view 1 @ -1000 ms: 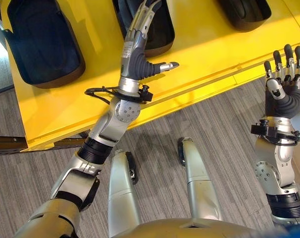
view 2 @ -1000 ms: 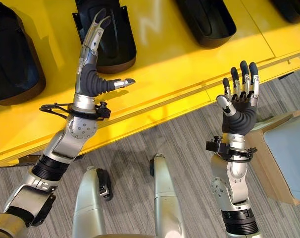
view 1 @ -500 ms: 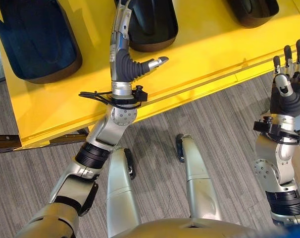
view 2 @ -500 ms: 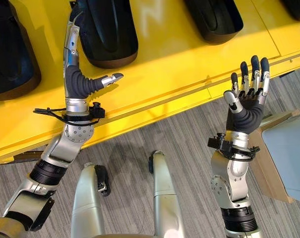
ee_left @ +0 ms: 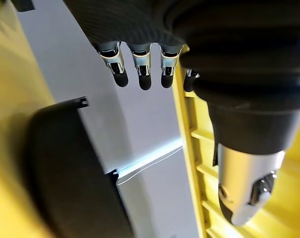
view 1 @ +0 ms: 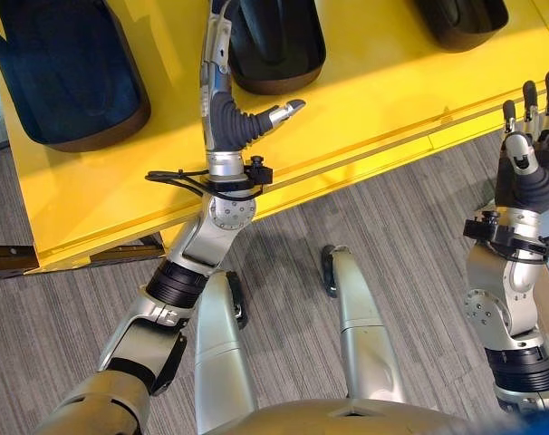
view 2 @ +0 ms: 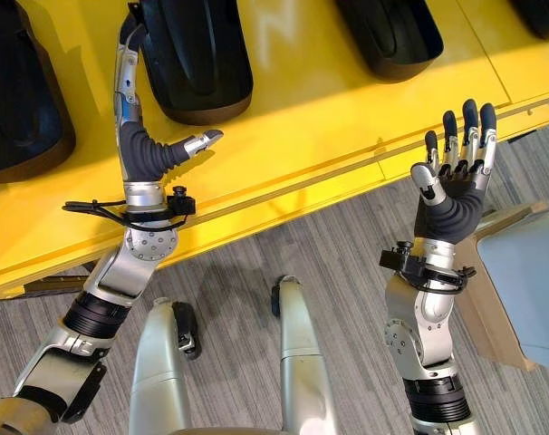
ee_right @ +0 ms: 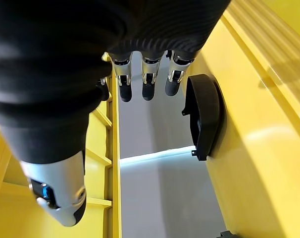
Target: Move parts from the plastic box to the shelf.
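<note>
Left hand over the yellow shelf, right hand over the floor, fingers straight, empty.

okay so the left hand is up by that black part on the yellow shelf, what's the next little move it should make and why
Probably draw the left hand back toward the robot and off the yellow shelf. Its fingers lie straight along the edge of the black moulded plastic part, thumb spread, curled round nothing, and the part rests flat on the shelf. The right hand is open and empty over the floor, so the placing looks done.

Glossy smooth yellow shelf, matt black plastic parts, grey striped carpet floor
</note>
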{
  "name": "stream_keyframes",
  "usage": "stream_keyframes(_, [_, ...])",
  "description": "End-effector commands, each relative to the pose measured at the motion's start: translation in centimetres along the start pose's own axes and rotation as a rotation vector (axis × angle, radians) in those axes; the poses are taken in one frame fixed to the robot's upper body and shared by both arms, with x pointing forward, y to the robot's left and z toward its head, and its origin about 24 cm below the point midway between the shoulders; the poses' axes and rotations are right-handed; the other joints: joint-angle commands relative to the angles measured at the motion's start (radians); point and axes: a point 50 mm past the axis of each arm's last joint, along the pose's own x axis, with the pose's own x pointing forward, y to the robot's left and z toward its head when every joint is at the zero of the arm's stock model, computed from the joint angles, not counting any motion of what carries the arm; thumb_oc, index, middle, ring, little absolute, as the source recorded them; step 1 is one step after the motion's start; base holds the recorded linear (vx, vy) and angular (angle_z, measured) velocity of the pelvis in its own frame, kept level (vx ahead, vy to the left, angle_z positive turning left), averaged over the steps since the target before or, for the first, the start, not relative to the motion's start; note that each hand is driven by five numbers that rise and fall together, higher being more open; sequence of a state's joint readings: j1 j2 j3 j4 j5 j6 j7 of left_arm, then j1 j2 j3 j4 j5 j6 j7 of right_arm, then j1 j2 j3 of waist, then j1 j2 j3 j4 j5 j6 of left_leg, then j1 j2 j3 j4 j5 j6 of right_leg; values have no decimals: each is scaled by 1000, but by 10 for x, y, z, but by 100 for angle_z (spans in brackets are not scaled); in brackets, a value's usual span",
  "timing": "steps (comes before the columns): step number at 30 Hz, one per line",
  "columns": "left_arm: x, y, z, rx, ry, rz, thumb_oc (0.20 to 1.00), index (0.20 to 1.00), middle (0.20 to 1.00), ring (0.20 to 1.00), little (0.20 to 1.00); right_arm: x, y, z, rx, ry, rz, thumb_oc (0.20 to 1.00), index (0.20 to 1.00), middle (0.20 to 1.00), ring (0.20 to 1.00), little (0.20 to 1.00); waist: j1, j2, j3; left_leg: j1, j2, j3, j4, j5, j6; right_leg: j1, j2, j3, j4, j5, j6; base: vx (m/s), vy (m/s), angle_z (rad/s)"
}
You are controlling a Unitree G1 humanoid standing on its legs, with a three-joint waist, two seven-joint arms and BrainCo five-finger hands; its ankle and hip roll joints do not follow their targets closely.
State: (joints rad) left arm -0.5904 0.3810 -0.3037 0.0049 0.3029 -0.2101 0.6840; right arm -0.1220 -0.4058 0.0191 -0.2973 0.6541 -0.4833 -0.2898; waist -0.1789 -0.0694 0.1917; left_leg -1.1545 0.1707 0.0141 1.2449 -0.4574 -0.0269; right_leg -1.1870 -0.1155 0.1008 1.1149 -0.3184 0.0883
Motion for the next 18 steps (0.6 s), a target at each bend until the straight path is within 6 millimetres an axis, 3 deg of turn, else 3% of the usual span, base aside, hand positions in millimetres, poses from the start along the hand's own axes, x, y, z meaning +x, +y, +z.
stream_keyframes(1, [9,-10,5,-130,14,21,1000,1000,1000,1000,1000,7,17,29,59,-168,72,1000,1000,1000,1000,1000,-28,4,-3,-8,-35,-63,-138,102,5,24,-27,-25,-2,-28,-37,0,0,0])
stream_keyframes(6, [0,-24,-15,-322,241,49,1000,1000,1000,1000,1000,5,20,25,87,-139,70,1000,1000,1000,1000,1000,-33,1,1,-5,-35,-60,-137,105,6,22,-27,-21,4,-27,-38,0,0,0])
stream_keyframes(18, [-7,-24,-30,-407,367,118,1000,1000,1000,1000,1000,2,20,24,99,-120,64,1000,1000,1000,1000,1000,-36,-3,7,-9,-34,-59,-126,105,6,16,-30,-18,14,-23,-37,0,0,0])
